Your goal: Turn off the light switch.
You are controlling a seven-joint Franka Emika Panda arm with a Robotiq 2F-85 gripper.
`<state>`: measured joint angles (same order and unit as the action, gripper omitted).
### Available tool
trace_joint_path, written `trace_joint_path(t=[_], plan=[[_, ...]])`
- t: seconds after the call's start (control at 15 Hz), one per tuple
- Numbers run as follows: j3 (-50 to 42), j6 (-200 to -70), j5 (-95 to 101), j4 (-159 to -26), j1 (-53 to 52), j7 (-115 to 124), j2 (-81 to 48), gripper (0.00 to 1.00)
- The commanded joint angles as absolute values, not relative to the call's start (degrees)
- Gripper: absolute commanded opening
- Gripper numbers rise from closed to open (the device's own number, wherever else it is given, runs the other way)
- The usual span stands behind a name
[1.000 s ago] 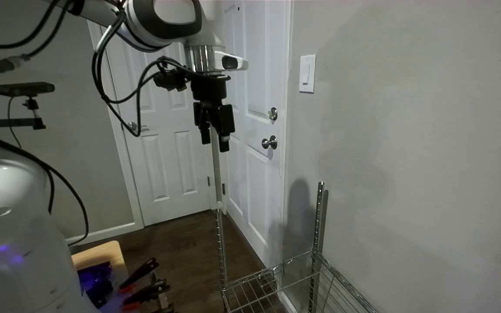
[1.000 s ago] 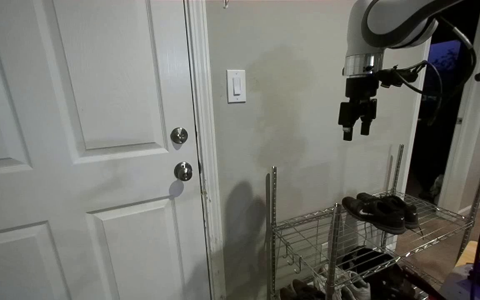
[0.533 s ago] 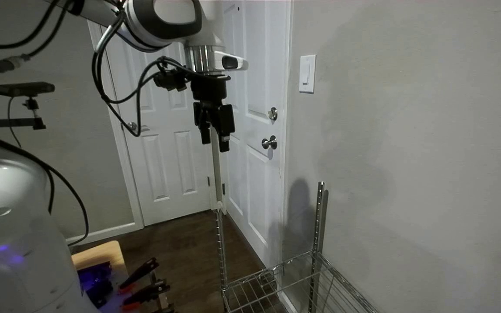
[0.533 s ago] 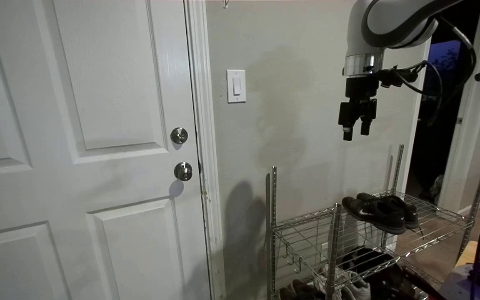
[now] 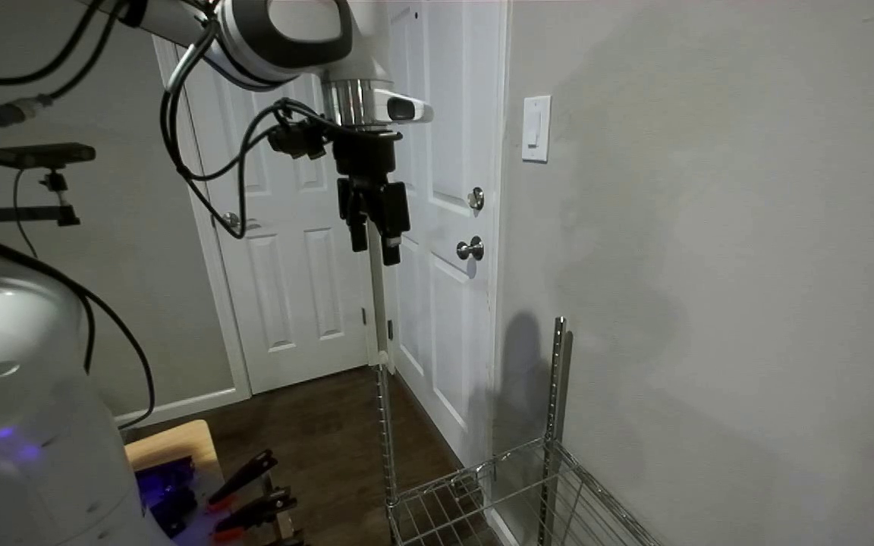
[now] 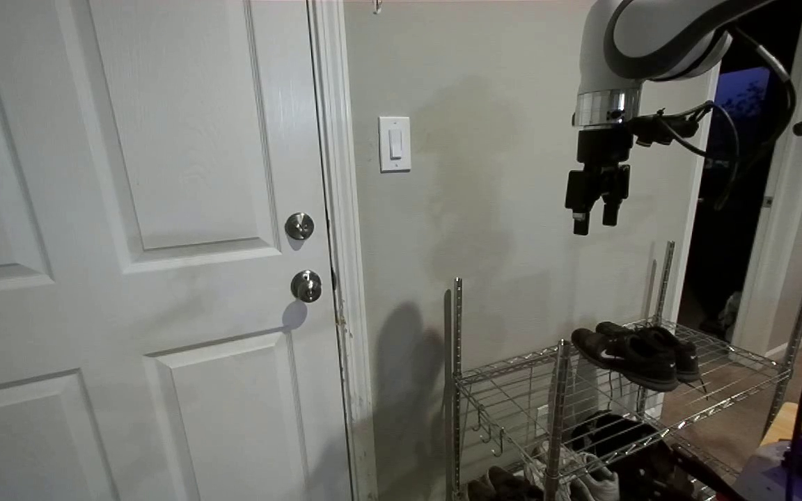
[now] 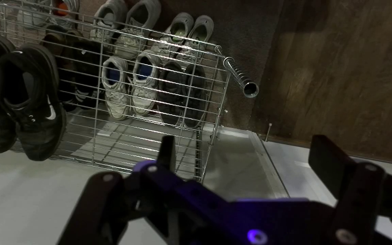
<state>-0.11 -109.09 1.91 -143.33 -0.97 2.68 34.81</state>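
Fingers (image 7: 327, 163): they are standing spread, a wide gap showing between them in the wrist view.
Gripper (image 6: 596, 218): it is pointing straight down from the arm (image 6: 627, 42), its tips showing lower than the light switch (image 6: 395, 144) in both exterior views.
Light switch: its white plate is sitting upright just beside the door trim (image 6: 354, 278), well apart from the gripper.
Door (image 6: 185, 139): its round knob (image 6: 306, 286) is showing in both exterior views; a farther door (image 5: 293, 303) is appearing only in an exterior view, a dark doorway (image 6: 728, 264) only in an exterior view.
Wrist view: it is looking down through the wire rack (image 7: 241, 75), laying out white shoes (image 7: 117, 102) and dark shoes (image 7: 171, 86) more fully than either exterior view.
Rack posts (image 6: 458, 327): their tops are showing lower than the fingertips in both exterior views.
Wall (image 6: 491, 209): in an exterior view, a pale stretch of it is lying between the gripper and the switch.
Floor (image 7: 332, 68): in the wrist view it is opening out, brown, beyond the rack's corner.
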Motion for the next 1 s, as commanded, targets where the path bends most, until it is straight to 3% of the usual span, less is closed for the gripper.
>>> trace_joint_path(t=[0.0,0.4,0.93], plan=[[0.37,-108.95,1.89,-143.07,-0.40,2.67,34.48,1.00],[0.79,-113.19,3.76,-142.26,-0.09,2.81,31.12,1.00],[3.98,-131.42,6.90,-134.40,-0.64,4.86,18.24,1.00]])
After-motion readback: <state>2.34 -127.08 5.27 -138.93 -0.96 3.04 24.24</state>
